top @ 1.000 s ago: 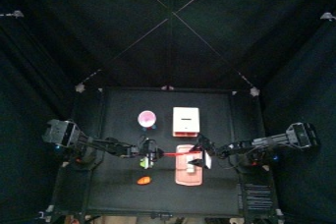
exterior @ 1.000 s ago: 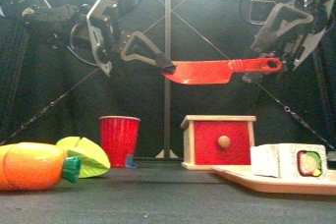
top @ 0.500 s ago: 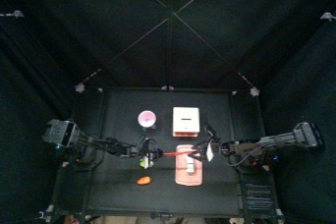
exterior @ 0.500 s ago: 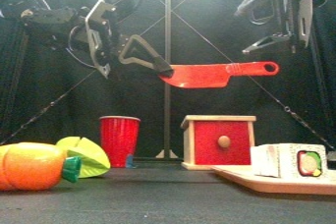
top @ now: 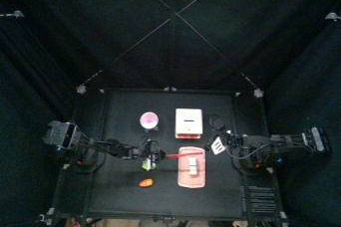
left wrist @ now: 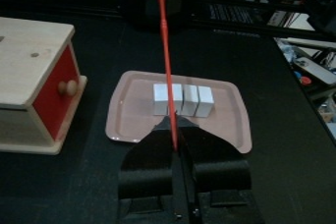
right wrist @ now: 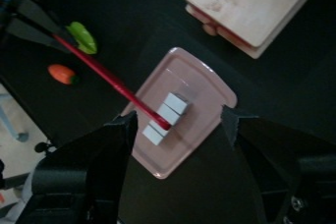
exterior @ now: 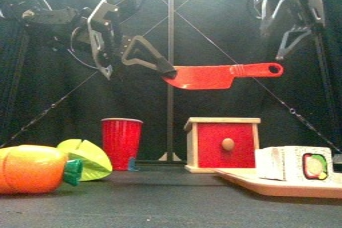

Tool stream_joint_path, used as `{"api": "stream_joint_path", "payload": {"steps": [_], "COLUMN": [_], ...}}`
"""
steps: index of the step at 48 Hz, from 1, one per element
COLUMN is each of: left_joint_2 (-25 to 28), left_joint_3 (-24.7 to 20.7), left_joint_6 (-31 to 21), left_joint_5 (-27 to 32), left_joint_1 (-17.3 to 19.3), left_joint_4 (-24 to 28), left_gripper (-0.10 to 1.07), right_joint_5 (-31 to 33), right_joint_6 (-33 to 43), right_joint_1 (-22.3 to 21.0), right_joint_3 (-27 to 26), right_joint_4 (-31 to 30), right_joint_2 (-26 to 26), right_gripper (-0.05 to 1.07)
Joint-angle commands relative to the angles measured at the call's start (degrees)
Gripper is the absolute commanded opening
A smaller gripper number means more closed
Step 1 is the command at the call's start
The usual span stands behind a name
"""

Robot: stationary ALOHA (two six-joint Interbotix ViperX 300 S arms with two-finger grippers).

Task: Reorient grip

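Knife (exterior: pixel 221 74): smooth, glossy red plastic. Box (exterior: pixel 223 144): pale unfinished wood, red-painted front. Tray (left wrist: pixel 184 116): smooth pink plastic. Worktop (left wrist: pixel 276 100): matt black.

Flat red plastic knife (exterior: pixel 221 74), red plastic cup (exterior: pixel 122 143), pale wooden box with red front (exterior: pixel 222 144), pink plastic tray (left wrist: pixel 184 110), orange toy, possibly carrot (exterior: pixel 32 169).

the top camera looks straight down from high up, the table (top: pixel 127 107) small. the front camera sits level at the table's edge, close. both wrist cameras look down, sharing the tray (left wrist: pixel 134 110) (right wrist: pixel 197 90).
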Motion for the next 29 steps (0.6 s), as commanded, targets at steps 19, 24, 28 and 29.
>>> {"api": "stream_joint_path", "payload": {"steps": [19,24,28,29], "left_joint_2": [-0.18,-0.18,-0.18,-0.18], "left_joint_3": [-0.79,-0.70,-0.70,-0.70], "left_joint_6": [0.18,0.18,0.18,0.18], "left_joint_5": [-0.26,-0.26,-0.26,-0.26], "left_joint_1": [1.05,1.05,1.05,1.05], "left_joint_4": [0.35,0.53,0.70,0.79], "left_gripper": [0.30,0.30,0.30,0.30], "right_joint_5": [-12.57,-16.79,-18.72,-19.16], "right_joint_6": [-54.40,-62.23,-64.25,-64.60], "right_joint_1": [-15.82,-14.24,-12.13,-11.69], "right_joint_3": [6.06,7.56,8.61,8.88], "right_joint_4": [37.79,40.25,40.52,40.34], "right_joint_2": [3.78,3.60,3.78,3.96], "right_gripper": [0.97,0.97,0.97,0.97]}}
